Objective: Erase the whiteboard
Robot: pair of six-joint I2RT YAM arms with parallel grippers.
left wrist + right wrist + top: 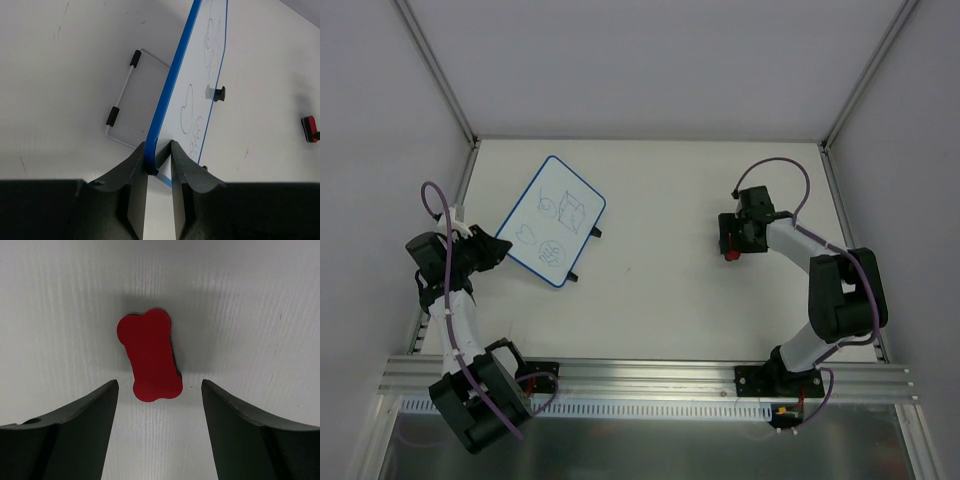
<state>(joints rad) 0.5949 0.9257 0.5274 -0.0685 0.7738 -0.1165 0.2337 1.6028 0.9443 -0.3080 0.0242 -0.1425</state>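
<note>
White counter [660, 300], enclosed by pale grey walls [650, 60] with metal corner posts; 2 arms mounted at its near edge

Item 1: whiteboard [552, 220] [200, 95]. White face, thin blue rim, rounded corners. It sits in the far-left part of the counter, close to the left edge and turned at an angle to it. The left wrist view shows it almost edge-on and tilted. Blue doodles [550, 222] cover the face: a heart, a cube and round figures among them. 2 small black feet [595, 232] project from the side towards the middle of the counter. A thin wire stand [122, 92] with 2 black sleeves shows on the back side.

Item 2: left hand [492, 248] [159, 150]. Clenched on the whiteboard's blue rim near a rounded corner, 1 finger on the face and 1 on the back.

Item 3: eraser [731, 255] [310, 127] [149, 357]. Small, red, bone-shaped, with a dark layer underneath. It lies flat on the right half of the counter, about midway between the near and far edges, well apart from the whiteboard.

Item 4: right hand [731, 250] [159, 382]. Released and pointing down over the eraser. Its fingers [85, 420] stand wide on either side of the eraser's near end, with bare counter showing between each finger and the eraser
</note>
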